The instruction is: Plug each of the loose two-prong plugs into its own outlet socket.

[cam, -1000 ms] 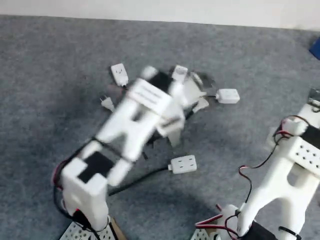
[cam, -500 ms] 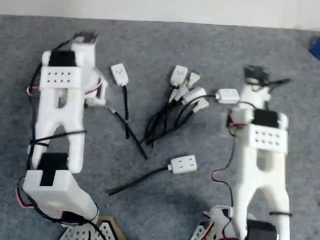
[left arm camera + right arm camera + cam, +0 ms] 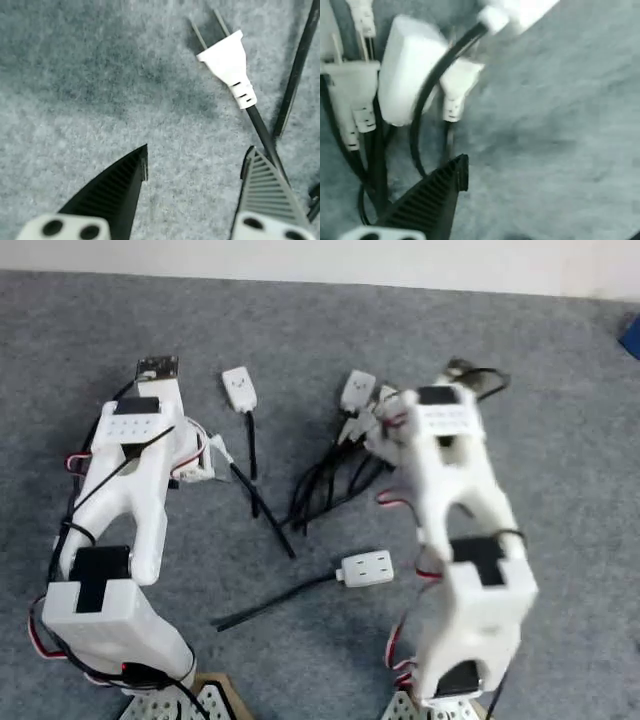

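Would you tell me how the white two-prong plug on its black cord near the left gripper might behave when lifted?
The white two-prong plug looks small and rigid, probably light. Its thin black cord trails away, likely floppy and dragging. Smooth tapered sides might slip.

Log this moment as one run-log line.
left pincer open above carpet beside loose plug | right arm over plug cluster | lone outlet socket empty
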Robot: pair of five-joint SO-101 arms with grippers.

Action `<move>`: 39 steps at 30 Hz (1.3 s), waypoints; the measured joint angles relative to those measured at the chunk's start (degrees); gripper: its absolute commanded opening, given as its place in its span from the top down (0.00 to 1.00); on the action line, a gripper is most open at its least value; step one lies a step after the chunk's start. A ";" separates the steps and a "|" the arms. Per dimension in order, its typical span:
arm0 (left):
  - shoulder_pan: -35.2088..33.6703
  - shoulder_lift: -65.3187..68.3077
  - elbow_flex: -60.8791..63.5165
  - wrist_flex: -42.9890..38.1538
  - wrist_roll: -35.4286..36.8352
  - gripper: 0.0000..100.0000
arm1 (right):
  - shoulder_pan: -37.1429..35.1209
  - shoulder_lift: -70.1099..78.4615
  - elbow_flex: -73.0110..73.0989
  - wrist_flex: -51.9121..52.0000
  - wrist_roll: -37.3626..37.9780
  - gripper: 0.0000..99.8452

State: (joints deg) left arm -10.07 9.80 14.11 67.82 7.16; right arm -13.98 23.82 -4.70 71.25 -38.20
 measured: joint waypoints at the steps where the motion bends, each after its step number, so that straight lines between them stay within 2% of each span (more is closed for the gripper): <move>1: 0.00 0.00 0.00 0.00 0.00 0.69 | -1.05 2.02 -1.58 0.18 -0.53 0.48; 5: 0.00 0.00 0.62 -0.09 0.00 0.69 | -2.81 6.86 -8.79 0.18 -1.05 0.48; 19: 0.00 0.00 3.08 -2.11 0.00 0.69 | -1.32 23.03 -26.81 0.35 -1.32 0.48; 22: 0.00 0.00 3.08 -2.11 0.00 0.69 | -0.35 24.97 -29.27 1.41 -1.32 0.56; 29: 0.00 0.00 3.08 -2.11 0.00 0.69 | -0.09 29.27 -37.63 8.35 -1.41 0.87; 39: 0.00 0.00 3.08 -2.11 0.00 0.69 | 1.93 34.46 -45.63 18.02 -1.41 0.90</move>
State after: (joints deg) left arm -10.07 9.80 17.19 65.71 7.16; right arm -12.04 58.29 -50.33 89.27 -39.60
